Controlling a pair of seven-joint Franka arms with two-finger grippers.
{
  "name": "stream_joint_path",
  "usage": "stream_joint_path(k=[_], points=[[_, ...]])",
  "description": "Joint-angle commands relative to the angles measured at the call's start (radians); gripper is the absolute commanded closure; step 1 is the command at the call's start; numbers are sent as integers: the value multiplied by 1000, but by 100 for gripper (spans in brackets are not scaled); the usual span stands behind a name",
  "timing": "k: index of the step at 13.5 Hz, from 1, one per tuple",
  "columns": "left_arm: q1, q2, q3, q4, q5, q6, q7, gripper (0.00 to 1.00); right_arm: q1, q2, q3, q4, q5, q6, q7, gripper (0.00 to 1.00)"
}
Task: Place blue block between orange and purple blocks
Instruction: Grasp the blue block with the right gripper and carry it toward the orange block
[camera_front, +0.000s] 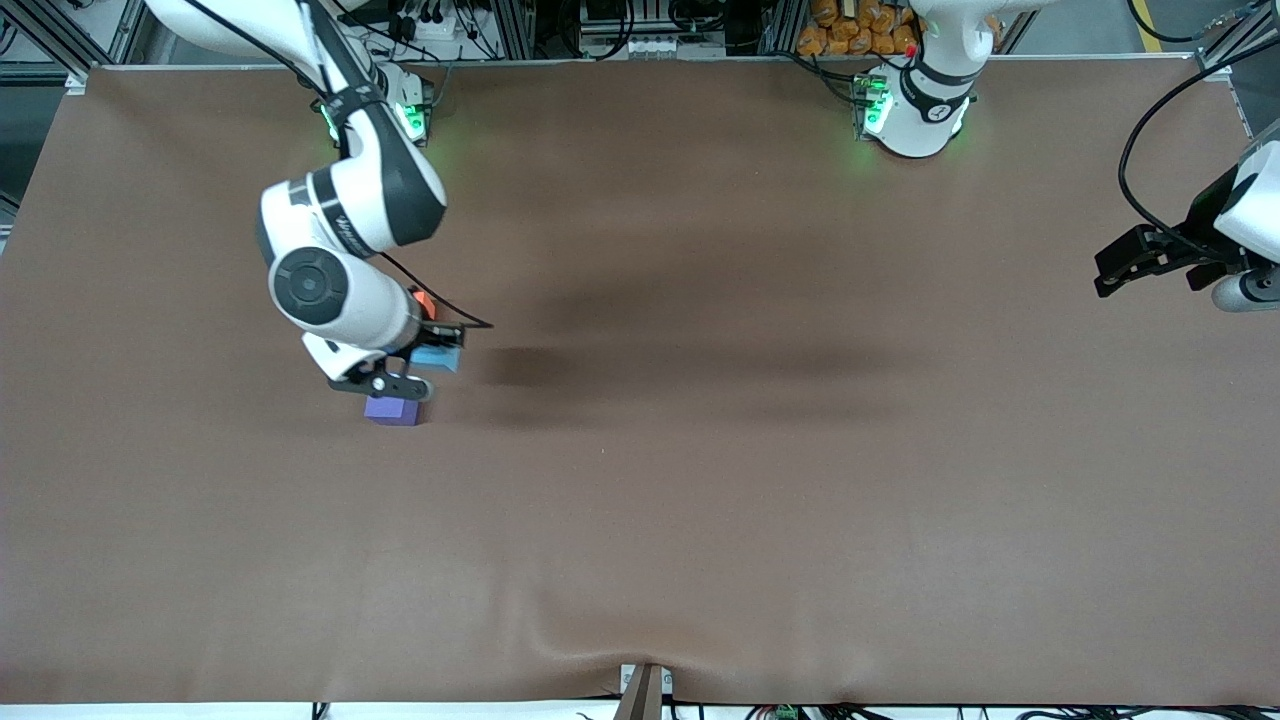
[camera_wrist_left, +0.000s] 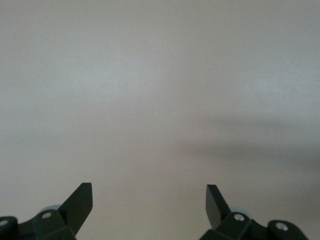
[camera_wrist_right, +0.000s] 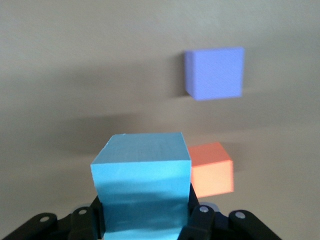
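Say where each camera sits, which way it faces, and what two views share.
Front view: high across the table, facing both arms' bases; shows both arms.
Left wrist view: on the waiting left arm, facing bare table; shows the open left hand.
Right wrist view: on the right arm; shows the right hand gripping the blue block.
Shared by front and right wrist views: blue, orange block, purple block.

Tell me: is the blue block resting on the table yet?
No, the right gripper holds the blue block raised above the table.
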Motion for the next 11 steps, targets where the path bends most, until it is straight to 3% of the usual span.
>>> stream_joint_path(k=[1,3,11], points=[[6,1,-7,-5,-13,18,-11,0,-77,-109,16,-192,-2,109,-103,100],[9,0,-7,-5,-13,18,-5,0,-119,-115,16,-267,-2,211,-157,100],[8,-2,-10,-5,-13,24,2,0,-151,-34,16,-280,-2,322,-187,100]])
